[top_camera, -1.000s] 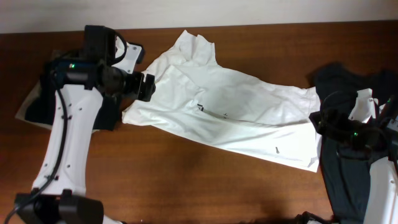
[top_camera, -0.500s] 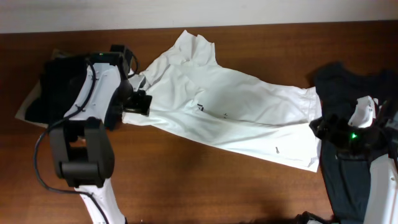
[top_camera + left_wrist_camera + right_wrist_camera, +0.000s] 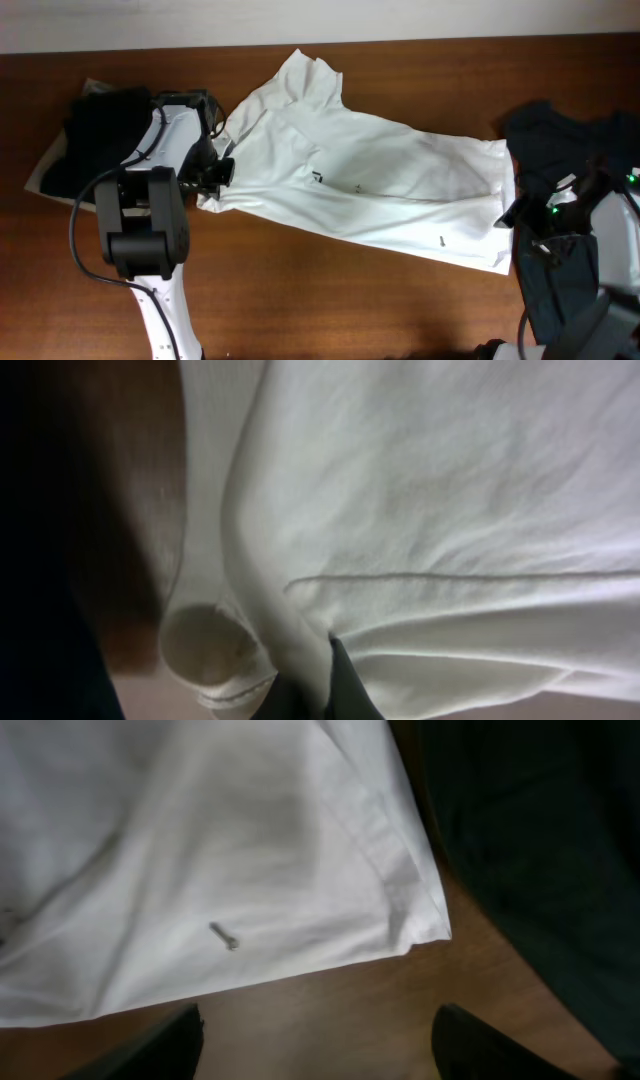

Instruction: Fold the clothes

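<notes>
The white T-shirt [image 3: 380, 190] lies spread and creased across the middle of the table, with small dark marks on it. My left gripper [image 3: 217, 176] is at the shirt's left edge. In the left wrist view white cloth [image 3: 430, 510] fills the frame, and the left gripper [image 3: 315, 698] is shut on a pinched fold beside a sleeve opening [image 3: 205, 645]. My right gripper [image 3: 520, 214] hovers by the shirt's lower right corner. In the right wrist view the right gripper [image 3: 315, 1035] is open over bare wood, just short of the hem corner [image 3: 430, 925].
One black garment [image 3: 565, 170] lies at the right under my right arm, dark in the right wrist view [image 3: 540, 820]. Another black garment [image 3: 100, 135] is heaped at the far left on a pale sheet [image 3: 40, 170]. Brown table [image 3: 330, 300] runs along the front.
My left gripper came down onto the shirt's left edge and shut on the cloth. The right gripper came down a little toward the front, still open.
</notes>
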`<state>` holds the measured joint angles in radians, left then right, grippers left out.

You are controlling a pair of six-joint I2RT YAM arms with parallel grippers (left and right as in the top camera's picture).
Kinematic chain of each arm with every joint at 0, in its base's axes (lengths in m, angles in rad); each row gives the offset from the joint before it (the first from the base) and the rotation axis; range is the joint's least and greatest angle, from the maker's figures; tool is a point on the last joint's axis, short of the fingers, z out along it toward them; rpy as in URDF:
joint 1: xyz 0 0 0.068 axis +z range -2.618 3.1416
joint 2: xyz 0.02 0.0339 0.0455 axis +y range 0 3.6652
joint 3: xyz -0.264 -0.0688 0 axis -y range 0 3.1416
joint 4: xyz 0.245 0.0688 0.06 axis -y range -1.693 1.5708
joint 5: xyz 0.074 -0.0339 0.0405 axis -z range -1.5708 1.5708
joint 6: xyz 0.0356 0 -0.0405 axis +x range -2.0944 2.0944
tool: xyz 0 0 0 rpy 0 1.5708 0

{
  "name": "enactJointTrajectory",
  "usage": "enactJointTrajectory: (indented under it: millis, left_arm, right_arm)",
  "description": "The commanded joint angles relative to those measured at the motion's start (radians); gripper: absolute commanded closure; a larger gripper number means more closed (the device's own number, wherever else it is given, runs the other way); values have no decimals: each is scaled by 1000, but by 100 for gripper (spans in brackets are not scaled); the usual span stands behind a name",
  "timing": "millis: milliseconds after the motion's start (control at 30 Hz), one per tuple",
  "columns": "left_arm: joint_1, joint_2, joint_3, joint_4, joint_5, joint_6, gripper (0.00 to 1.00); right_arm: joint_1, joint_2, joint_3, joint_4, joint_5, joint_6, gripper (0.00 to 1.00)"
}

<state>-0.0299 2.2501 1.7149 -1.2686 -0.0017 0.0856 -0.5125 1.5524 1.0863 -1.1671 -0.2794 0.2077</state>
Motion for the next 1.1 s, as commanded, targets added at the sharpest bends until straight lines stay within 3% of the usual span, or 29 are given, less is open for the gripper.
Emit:
enactJointTrajectory:
  millis: [0, 200, 367, 600, 633, 667, 733, 800, 900, 1067]
  left_arm:
    - [34, 18, 6, -53, -14, -26, 99]
    - [53, 18, 6, -156, -14, -50, 99]
    - [53, 6, 6, -230, -14, -64, 100]
    - [51, -215, -8, -251, -14, -72, 99]
    - [51, -253, -23, -252, -14, -71, 100]
    - [51, -274, -34, -251, -14, -71, 100]
    - [51, -296, -58, -251, -15, -71, 99]
    - [51, -298, -92, -246, -14, -71, 99]
    - [51, -298, -143, -236, -14, -75, 99]
    - [51, -319, -193, -245, -14, -83, 100]
  right_arm:
    - [2, 78, 12, -12, 27, -5, 25]
    - [2, 97, -9, -5, 82, -19, 25]
    - [2, 97, -146, 183, 15, -16, 25]
    - [2, 97, -239, 313, -1, 8, 28]
    - [2, 97, -254, 329, -1, 11, 35]
    - [2, 97, -262, 339, 3, 14, 52]
    - [2, 97, -261, 354, 9, 37, 73]
    - [2, 96, -256, 349, 19, 60, 84]
    - [2, 96, -244, 280, 51, 64, 96]
    - [1, 82, -230, 182, 137, 90, 96]
